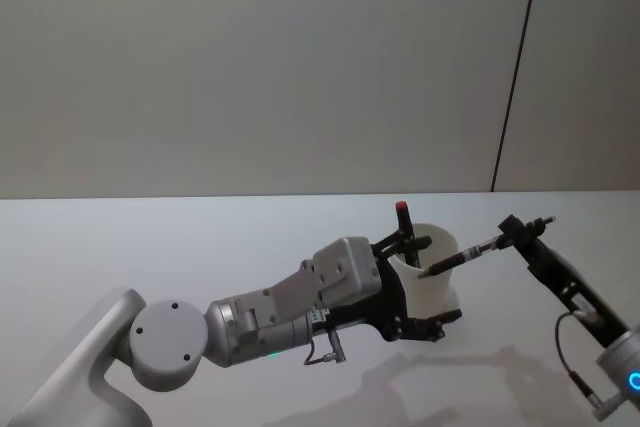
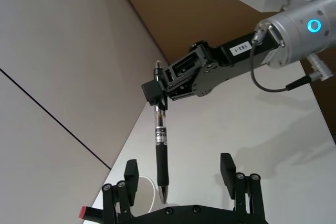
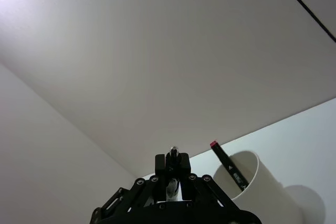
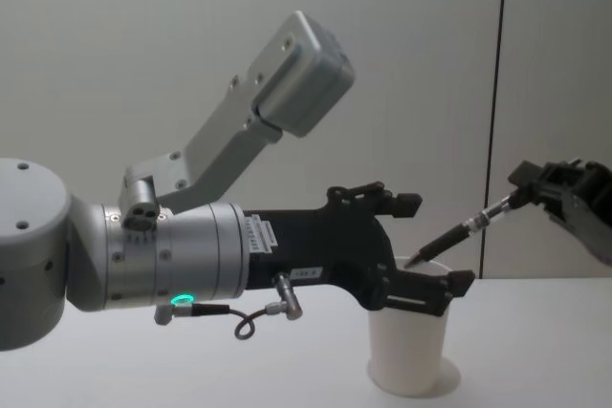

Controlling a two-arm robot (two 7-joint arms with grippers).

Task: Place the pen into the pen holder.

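Observation:
The pen holder (image 1: 440,292) is a white paper cup standing on the table, with a red-capped marker (image 1: 403,213) leaning inside it. My right gripper (image 1: 512,230) is shut on the upper end of the pen (image 1: 465,255). The pen slants down to the left, its tip at the cup's rim. My left gripper (image 1: 420,285) is open, with its fingers spread on either side of the cup near the rim; contact cannot be judged. In the left wrist view the pen (image 2: 161,150) hangs from the right gripper (image 2: 157,90) between my left fingers (image 2: 227,166).
The white table (image 1: 150,247) runs back to a plain grey wall. My left arm (image 1: 270,312) reaches in from the lower left and the right arm (image 1: 575,292) from the lower right.

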